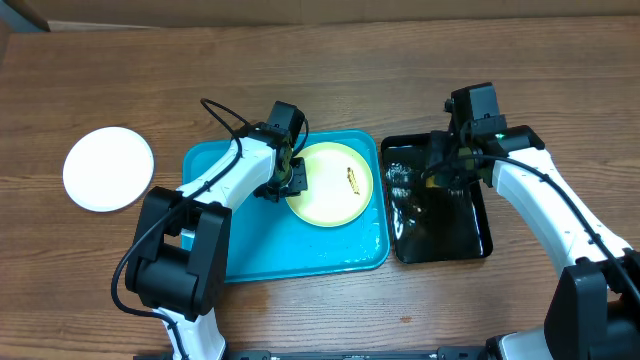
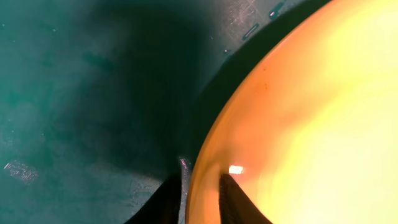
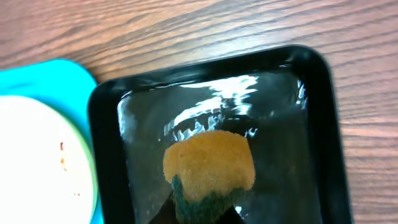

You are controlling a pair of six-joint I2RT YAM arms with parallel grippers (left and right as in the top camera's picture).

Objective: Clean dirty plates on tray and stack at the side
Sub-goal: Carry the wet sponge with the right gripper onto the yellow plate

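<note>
Wooden tabletop: my left gripper is open around the yellow-green plate's rim, my right gripper clamps the sponge; a shallow, wet pinch could slip.

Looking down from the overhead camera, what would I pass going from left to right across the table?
white plate → turquoise tray → pale yellow-green plate, lying in that tray's right half → black tray
</note>
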